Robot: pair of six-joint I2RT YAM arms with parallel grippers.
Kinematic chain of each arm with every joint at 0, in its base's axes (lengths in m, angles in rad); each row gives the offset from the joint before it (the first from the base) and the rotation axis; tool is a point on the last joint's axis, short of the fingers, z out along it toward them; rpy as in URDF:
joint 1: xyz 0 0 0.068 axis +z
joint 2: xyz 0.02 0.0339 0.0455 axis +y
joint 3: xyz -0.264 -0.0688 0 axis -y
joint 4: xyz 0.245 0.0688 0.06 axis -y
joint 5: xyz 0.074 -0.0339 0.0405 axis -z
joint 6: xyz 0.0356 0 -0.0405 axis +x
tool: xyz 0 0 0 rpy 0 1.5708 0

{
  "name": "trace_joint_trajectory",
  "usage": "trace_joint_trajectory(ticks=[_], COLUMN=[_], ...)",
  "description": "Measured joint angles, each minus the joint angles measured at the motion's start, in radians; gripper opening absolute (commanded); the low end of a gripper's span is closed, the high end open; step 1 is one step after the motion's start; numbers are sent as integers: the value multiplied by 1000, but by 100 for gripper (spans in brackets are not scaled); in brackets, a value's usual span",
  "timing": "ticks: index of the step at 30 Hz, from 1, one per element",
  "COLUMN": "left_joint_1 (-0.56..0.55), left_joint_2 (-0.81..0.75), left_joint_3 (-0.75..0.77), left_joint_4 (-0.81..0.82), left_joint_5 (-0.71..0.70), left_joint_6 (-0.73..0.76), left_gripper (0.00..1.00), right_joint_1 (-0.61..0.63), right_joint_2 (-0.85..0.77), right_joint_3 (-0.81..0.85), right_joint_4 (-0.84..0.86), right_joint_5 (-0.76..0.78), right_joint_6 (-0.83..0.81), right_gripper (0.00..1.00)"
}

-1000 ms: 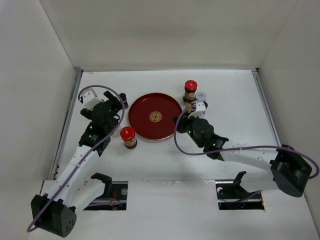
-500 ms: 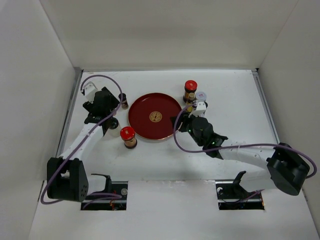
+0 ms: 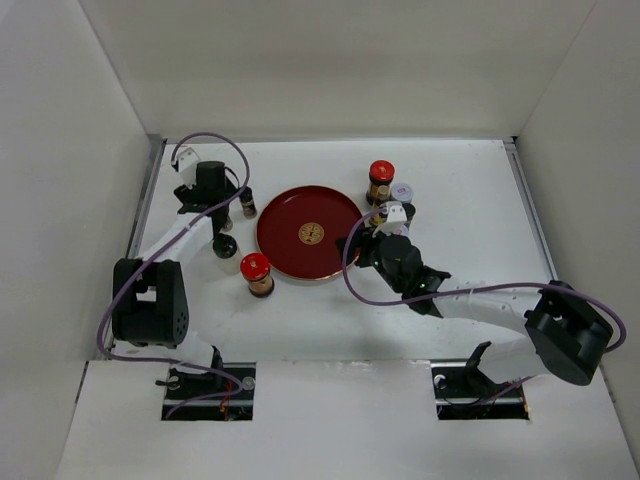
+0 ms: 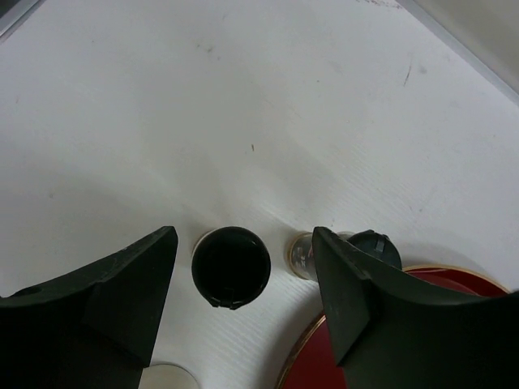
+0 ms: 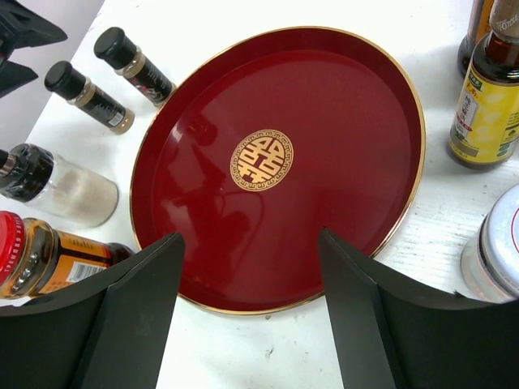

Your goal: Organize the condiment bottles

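Observation:
My left gripper (image 4: 243,267) is open, pointing down over a small black-capped bottle (image 4: 230,267) that stands between its fingers untouched; in the top view this left gripper (image 3: 220,212) is left of the red tray (image 3: 310,232). A second black-capped bottle (image 3: 247,203) stands beside it. A clear jar (image 5: 61,188) and a red-lidded amber bottle (image 3: 257,272) stand nearer. My right gripper (image 5: 251,243) is open and empty over the tray's right rim. To its right are a yellow-labelled bottle (image 5: 486,105), a silver-lidded jar (image 5: 499,251) and another red-lidded bottle (image 3: 380,180).
The tray holds nothing. White walls close in the table on the left, back and right. The left group of bottles sits close to the tray's left rim. The right arm's purple cable (image 3: 480,292) loops over the table's front right.
My left arm swung toward the back over the black-capped bottles and its jaws narrowed. My right gripper opened.

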Motion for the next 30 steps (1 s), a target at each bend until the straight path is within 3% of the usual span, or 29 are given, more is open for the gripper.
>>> trace_joint_trajectory(ticks=[14, 19, 21, 25, 30], left_joint_1=[0, 0, 0, -2, -22], left_joint_2=[83, 100, 94, 23, -178], left_joint_3=[11, 11, 11, 5, 13], left_joint_4=[-9, -8, -8, -2, 27], left_joint_5=[-14, -18, -21, -53, -103], left_joint_6=[11, 13, 12, 17, 43], left_gripper=[49, 33, 31, 31, 31], right_joint_1=[-8, -13, -14, -14, -14], right_joint_2=[-1, -2, -2, -2, -2], right_joint_3=[-1, -2, -2, -2, -2], right_joint_4=[0, 2, 2, 2, 3], right_joint_5=[-8, -10, -10, -11, -11], right_joint_6=[0, 0, 0, 0, 0], right_gripper=[75, 75, 75, 75, 75])
